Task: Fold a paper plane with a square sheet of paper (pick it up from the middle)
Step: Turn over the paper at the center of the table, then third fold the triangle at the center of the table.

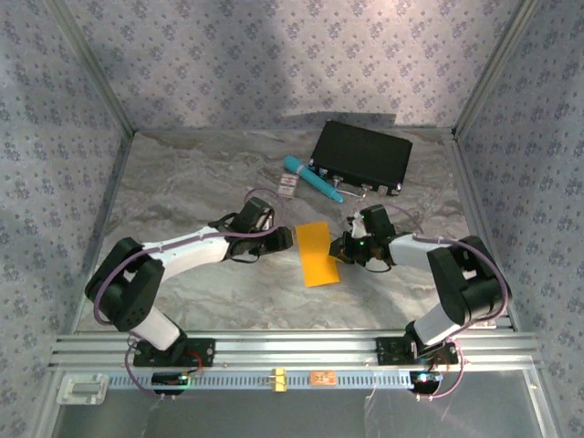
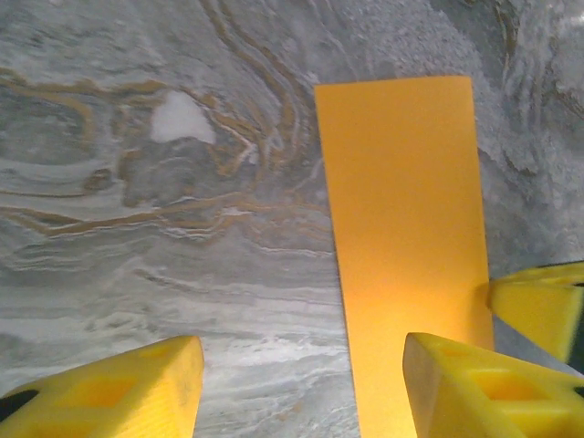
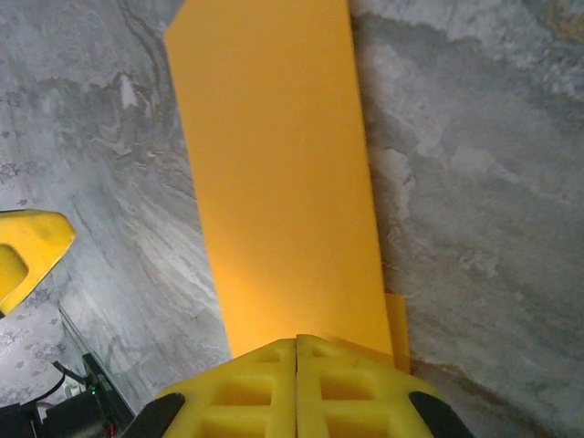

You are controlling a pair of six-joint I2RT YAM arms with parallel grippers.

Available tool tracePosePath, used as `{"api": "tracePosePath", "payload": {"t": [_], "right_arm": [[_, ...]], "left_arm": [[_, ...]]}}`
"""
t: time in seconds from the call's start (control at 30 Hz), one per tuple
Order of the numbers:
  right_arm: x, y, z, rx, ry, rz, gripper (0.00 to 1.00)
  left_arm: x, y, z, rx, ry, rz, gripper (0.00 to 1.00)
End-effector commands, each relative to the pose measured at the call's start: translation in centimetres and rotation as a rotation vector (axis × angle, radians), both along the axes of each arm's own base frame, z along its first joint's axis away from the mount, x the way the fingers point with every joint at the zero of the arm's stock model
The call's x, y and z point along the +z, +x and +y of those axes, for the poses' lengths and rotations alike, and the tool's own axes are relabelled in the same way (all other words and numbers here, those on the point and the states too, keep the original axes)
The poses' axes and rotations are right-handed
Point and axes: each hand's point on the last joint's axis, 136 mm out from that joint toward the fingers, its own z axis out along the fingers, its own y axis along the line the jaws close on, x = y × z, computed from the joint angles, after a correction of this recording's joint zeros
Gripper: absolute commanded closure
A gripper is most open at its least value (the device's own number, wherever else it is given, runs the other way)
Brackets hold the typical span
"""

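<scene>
The square sheet of paper (image 1: 317,253) lies on the marble table as a narrow orange-yellow rectangle, folded in half. My left gripper (image 1: 285,239) is open at its left long edge. In the left wrist view the left gripper (image 2: 301,374) straddles that edge of the paper (image 2: 406,228), one finger over the table and one over the paper. My right gripper (image 1: 342,248) is shut at the opposite side. In the right wrist view its tips (image 3: 298,351) cover the near edge of the paper (image 3: 278,173), and a sliver of the lower layer (image 3: 397,328) peeks out beside them. No paper shows between the jaws.
A black case (image 1: 362,157) sits at the back right, with a teal pen (image 1: 312,178) and a small white-and-red card (image 1: 288,187) just in front of it. Patterned walls and metal posts enclose the table on three sides.
</scene>
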Motion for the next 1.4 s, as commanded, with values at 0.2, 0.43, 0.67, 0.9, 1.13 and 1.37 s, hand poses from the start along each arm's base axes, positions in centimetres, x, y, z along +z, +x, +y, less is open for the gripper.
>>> {"api": "tracePosePath", "payload": {"t": [0.2, 0.43, 0.67, 0.9, 1.13, 1.37], "right_arm": [[-3.7, -1.4, -0.9, -0.085, 0.014, 0.135, 0.94], [-3.8, -1.6, -1.1, -0.114, 0.005, 0.142, 0.94], [-4.3, -1.8, -1.5, -0.128, -0.022, 0.157, 0.93], [-4.3, -2.0, -1.5, -0.126, -0.022, 0.158, 0.93], [-4.5, -2.1, -1.6, -0.129, -0.027, 0.160, 0.93], [-4.4, -2.1, -1.7, -0.131, -0.028, 0.156, 0.93]], "left_arm": [[-0.1, -0.3, -3.6, -0.064, -0.118, 0.066, 0.44], [-1.4, -0.6, -4.9, -0.100, -0.137, 0.122, 0.53], [-2.5, -0.7, -5.9, -0.098, -0.171, 0.178, 0.60], [-3.0, -0.9, -6.3, -0.080, -0.211, 0.201, 0.65], [-3.8, -1.0, -6.1, -0.061, -0.203, 0.223, 0.69], [-4.4, -1.2, -5.6, -0.053, -0.161, 0.233, 0.66]]}}
